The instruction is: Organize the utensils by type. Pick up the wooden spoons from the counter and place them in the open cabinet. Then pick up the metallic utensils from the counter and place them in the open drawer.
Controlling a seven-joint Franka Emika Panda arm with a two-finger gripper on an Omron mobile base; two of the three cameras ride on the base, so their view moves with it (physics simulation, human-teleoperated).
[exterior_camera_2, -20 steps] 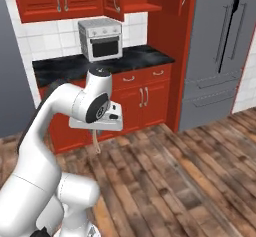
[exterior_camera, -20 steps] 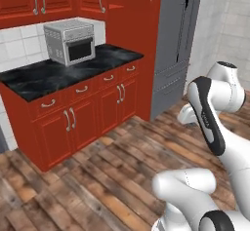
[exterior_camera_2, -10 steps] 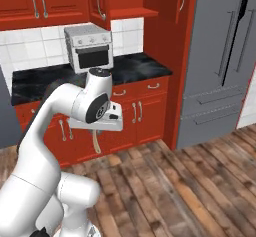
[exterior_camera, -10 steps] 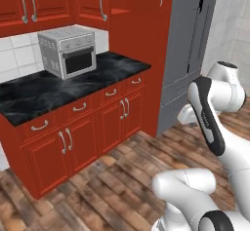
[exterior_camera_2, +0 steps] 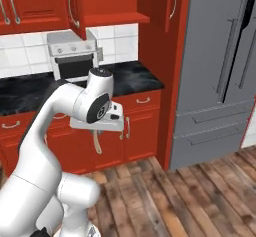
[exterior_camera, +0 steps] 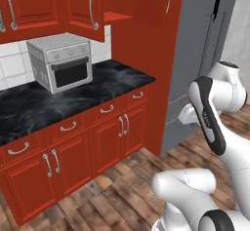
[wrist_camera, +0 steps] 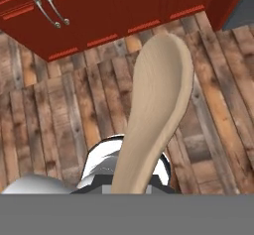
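Carrying one wooden spoon [wrist_camera: 156, 110], the tool [exterior_camera_2: 96, 138] pinches its handle, bowl hanging below over the floor [wrist_camera: 59, 125]. Cabinet placement not yet done; red cabinet doors lie beyond the tool, remaining utensils unseen.

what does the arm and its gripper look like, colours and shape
The arm is glossy white, made of thick rounded tubular links with dark grey to black bands and round caps at the joints. Its wrist ends in a flat white hand block carrying the gripper. No cables show on it, only small markings. From the left base view the same white links carry a long black stripe.
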